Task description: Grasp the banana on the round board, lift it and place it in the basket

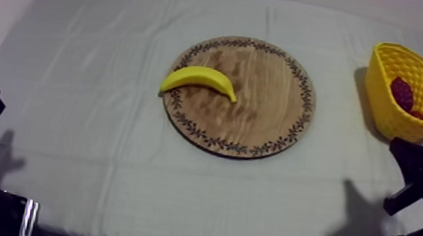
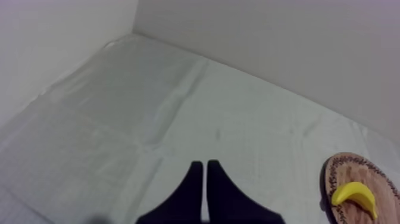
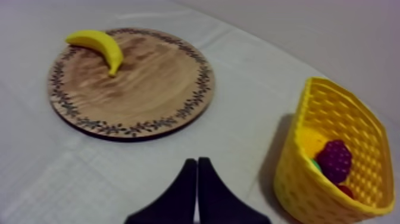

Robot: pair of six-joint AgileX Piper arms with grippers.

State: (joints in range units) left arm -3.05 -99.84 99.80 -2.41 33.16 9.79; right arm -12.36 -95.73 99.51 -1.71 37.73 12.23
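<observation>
Fingers pressed together, left end effector (image 2: 205,170) and right end effector (image 3: 197,164) sit low over the bench (image 1: 105,153), banana (image 1: 199,80) lying on the wooden board (image 1: 261,106), yellow basket (image 1: 382,100) apart.

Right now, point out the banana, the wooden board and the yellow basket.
banana (image 1: 198,77): top view, middle of its curve.
wooden board (image 1: 260,108): top view, bare wood near centre.
yellow basket (image 1: 381,101): top view, outer side wall.
</observation>
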